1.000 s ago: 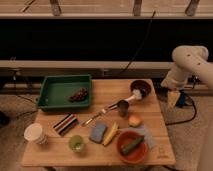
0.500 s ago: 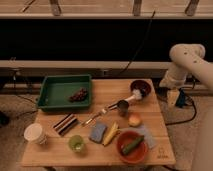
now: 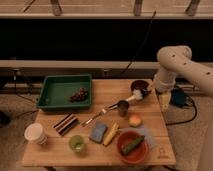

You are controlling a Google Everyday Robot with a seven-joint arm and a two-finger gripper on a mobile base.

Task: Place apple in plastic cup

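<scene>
The apple (image 3: 134,120) lies on the wooden table (image 3: 107,90), on the right half, and nothing holds it. It is just behind a red bowl (image 3: 120,146) in which a green cucumber (image 3: 132,145) lies, and just in front and to the right of a small dark metal cup (image 3: 122,107). The plastic cup (image 3: 76,144) stands upright near the front edge, more to the left, well apart from the apple. Between the two lie a blue sponge (image 3: 98,132) and a yellow banana (image 3: 111,134), close beside each other. The arm (image 3: 172,60) comes in from the right side and bends down over the far right part of the table. There the gripper (image 3: 137,94) is high above the table, to the right of a dark bowl (image 3: 141,84). It is apart from the apple and far from the plastic cup. Whether the gripper is spread or pressed together, I cannot tell, and I also cannot tell if it touches the bowl. A green tray (image 3: 67,78) with some small dark fruit (image 3: 78,95) stands at the far left. A white paper cup (image 3: 35,133) stands at the front left corner, and a dark flat object (image 3: 66,123) lies between it and the sponge. A piece of cutlery (image 3: 96,117) lies left of the metal cup.
</scene>
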